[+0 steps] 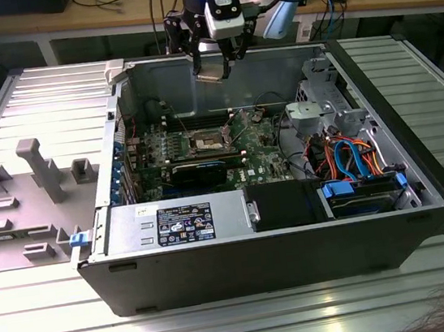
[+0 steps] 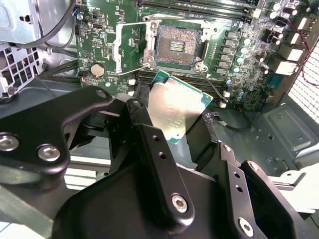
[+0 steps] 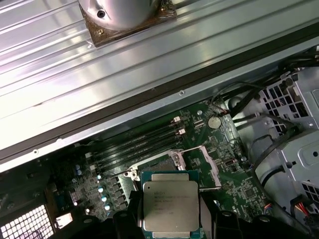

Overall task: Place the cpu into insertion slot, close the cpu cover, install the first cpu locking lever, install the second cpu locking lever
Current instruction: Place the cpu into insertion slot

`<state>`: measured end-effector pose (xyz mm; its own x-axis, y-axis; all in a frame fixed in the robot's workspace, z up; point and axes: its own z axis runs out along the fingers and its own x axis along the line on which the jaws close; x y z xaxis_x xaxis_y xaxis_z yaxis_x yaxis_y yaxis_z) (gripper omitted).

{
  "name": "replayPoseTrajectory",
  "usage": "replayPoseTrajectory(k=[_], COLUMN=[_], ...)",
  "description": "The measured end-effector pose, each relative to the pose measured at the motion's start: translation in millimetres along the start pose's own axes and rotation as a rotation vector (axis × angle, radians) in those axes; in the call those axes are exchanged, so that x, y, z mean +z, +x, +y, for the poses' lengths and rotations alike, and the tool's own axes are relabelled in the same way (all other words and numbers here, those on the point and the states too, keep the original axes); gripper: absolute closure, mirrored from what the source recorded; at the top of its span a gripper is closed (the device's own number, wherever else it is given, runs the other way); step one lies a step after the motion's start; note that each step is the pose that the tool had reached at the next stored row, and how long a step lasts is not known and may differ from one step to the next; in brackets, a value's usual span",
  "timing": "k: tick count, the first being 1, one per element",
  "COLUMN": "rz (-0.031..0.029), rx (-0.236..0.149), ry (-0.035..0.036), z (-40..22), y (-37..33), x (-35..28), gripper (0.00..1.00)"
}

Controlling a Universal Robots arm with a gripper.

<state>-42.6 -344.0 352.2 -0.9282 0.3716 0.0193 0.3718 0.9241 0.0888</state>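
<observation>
Cpu (image 2: 175,112) is what we are holding flat by its edges, our pincer (image 1: 212,67) clamped on it and hovering over the computer case (image 1: 297,242), well above the bare insertion slot (image 2: 177,46), whose cpu cover (image 2: 130,49) is lying swung aside, leaving the way open.

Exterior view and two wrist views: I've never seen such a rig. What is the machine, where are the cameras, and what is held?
A robot arm's gripper hangs over an open computer case lying on a ribbed metal table. The exterior view looks on from off the arm; both wrist views ride on the arm. The gripper grips the cpu by its edges, above the green motherboard. The insertion slot is bare, and the cpu cover stands open beside it.
</observation>
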Motion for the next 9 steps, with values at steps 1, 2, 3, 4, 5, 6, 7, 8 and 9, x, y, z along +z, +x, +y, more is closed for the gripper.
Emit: replayPoseTrajectory(k=[1,2,3,4,5,6,7,8,9], rz=[-0.0002,-0.0002,-0.0004,-0.0005,-0.0007,-0.0008,-0.0009,-0.0011,-0.0012], rx=[0.001,0.003,0.004,0.005,0.007,0.009,0.010,0.012,0.013], ry=[0.0000,-0.0001,-0.0001,-0.0001,-0.0001,-0.0002,-0.0002,-0.0002,-0.0002], z=[0.0,0.0,0.0,0.0,0.0,0.0,0.0,0.0,0.0], y=[0.0,0.0,0.0,0.0,0.0,0.0,0.0,0.0,0.0], x=[0.0,0.0,0.0,0.0,0.0,0.0,0.0,0.0,0.0], gripper=[0.46,0.46,0.46,0.46,0.46,0.46,0.46,0.46,0.46])
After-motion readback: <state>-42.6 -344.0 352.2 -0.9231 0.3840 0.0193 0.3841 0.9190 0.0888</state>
